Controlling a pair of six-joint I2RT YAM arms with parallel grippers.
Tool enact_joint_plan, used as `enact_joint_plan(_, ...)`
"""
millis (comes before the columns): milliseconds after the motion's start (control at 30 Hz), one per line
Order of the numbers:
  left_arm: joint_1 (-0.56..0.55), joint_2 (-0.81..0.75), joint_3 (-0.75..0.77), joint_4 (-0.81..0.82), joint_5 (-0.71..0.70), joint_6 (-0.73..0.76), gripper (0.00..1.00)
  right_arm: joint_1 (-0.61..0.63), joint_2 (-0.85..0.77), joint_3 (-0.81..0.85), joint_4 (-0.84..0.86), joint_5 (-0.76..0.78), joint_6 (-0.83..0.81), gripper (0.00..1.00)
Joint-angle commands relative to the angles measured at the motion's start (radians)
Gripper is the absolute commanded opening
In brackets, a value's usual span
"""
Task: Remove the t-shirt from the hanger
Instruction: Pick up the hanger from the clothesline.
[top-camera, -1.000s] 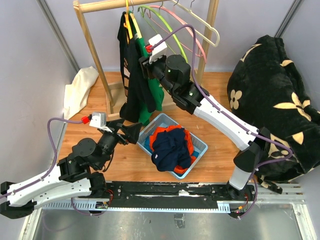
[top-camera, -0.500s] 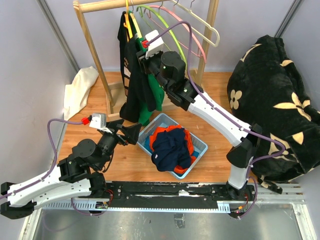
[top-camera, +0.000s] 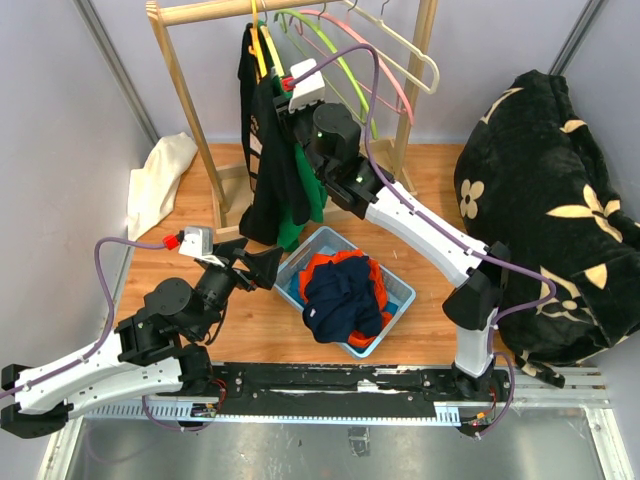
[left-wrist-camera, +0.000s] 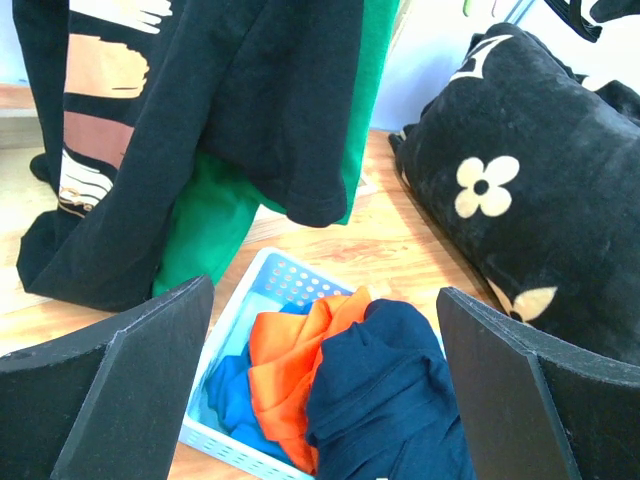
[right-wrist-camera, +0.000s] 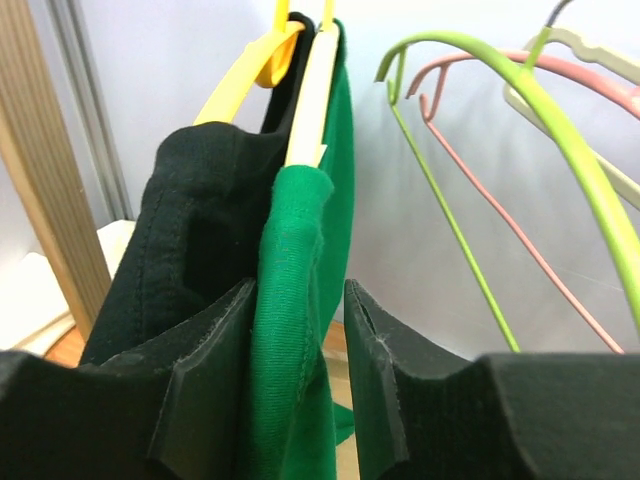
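Green t-shirt (right-wrist-camera: 295, 230) is straddled at its shoulder by the right gripper (right-wrist-camera: 298, 290), whose jaws are held partly apart: the fabric is touched on one side, and a sliver of gap is left on the other. The shirt is hung on a cream hanger (right-wrist-camera: 312, 90), just beside a black shirt (right-wrist-camera: 190, 230) on a yellow hanger (right-wrist-camera: 245, 75). The left gripper (left-wrist-camera: 325, 290) is held wide open just left of the blue basket (left-wrist-camera: 270, 270) and higher than it.

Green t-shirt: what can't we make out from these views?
- Top external: fingertips of the right hand are lost against the black t-shirt.
- Right wrist: hook of the cream hanger is cut off by the top edge. The green t-shirt below the shoulder is hidden by the fingers.
- Left wrist: both shirts' collars and hangers are cut off by the top edge.
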Motion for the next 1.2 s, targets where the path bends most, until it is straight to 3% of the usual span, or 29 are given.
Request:
enact_joint_plan(0, -0.007, 0.000, -0.004, 0.036, -0.022, 0.008, 0.98, -0.016, -0.020, 0.007, 0.054, 0.090, -0.030, 0.41)
enact_joint_plan(500, -0.008, -0.010, -0.018, 0.043, -0.023, 0.005, 0.98, -0.030, -0.017, 0.010, 0.063, 0.053, -0.029, 0.38)
enact_joint_plan(967, -0.006, -0.015, -0.019, 0.043, -0.026, 0.005, 0.98, -0.035, -0.028, -0.011, 0.102, -0.012, -0.036, 0.09)
enact_joint_plan(1167, -0.007, -0.018, -0.014, 0.040, -0.029, 0.010, 0.98, -0.040, -0.035, -0.013, 0.124, -0.018, -0.038, 0.02)
